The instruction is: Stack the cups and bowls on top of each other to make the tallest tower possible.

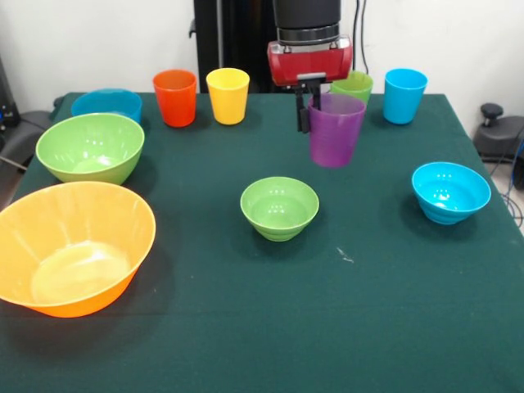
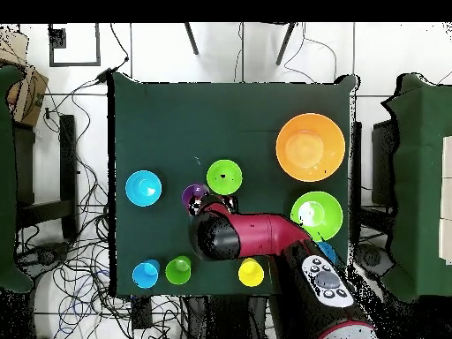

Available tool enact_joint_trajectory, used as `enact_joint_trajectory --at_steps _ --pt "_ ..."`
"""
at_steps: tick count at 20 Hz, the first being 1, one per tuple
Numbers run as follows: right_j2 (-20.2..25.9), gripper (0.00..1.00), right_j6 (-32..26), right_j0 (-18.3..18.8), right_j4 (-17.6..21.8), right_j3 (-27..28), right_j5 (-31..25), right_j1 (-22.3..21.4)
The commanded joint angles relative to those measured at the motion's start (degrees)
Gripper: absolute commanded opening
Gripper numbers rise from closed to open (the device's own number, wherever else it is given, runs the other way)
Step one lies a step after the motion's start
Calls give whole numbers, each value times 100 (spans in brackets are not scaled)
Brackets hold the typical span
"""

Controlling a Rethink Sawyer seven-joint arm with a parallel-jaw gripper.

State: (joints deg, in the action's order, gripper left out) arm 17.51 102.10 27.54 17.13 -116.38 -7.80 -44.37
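Note:
My gripper [image 1: 315, 106] is shut on the rim of the purple cup [image 1: 336, 133] and holds it upright above the table, behind and to the right of the small green bowl [image 1: 279, 207]. In the overhead view the purple cup [image 2: 192, 196] peeks out from under the arm beside the small green bowl [image 2: 224, 177]. The small blue bowl [image 1: 450, 191] sits at the right. The orange cup [image 1: 175, 97], yellow cup [image 1: 228, 96], green cup [image 1: 354, 83] and light blue cup [image 1: 405, 96] stand in the back row. No tower shows; all pieces stand singly.
The large orange bowl [image 1: 74, 246] sits at the front left, the medium green bowl [image 1: 90, 147] behind it, and the medium blue bowl [image 1: 106, 104] at the back left. The dark green table [image 1: 327, 327] ends close behind the cups.

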Motion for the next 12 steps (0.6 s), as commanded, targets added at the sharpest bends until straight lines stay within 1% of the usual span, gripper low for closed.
enact_joint_trajectory --at_steps 1,5,9,12 --pt "642 0 192 125 -329 448 -1029 76" --pt "716 0 76 212 -377 505 -1324 -25" --pt "902 0 -77 386 -493 588 -1737 -186" --pt "879 0 -154 424 -436 721 -1904 -224"
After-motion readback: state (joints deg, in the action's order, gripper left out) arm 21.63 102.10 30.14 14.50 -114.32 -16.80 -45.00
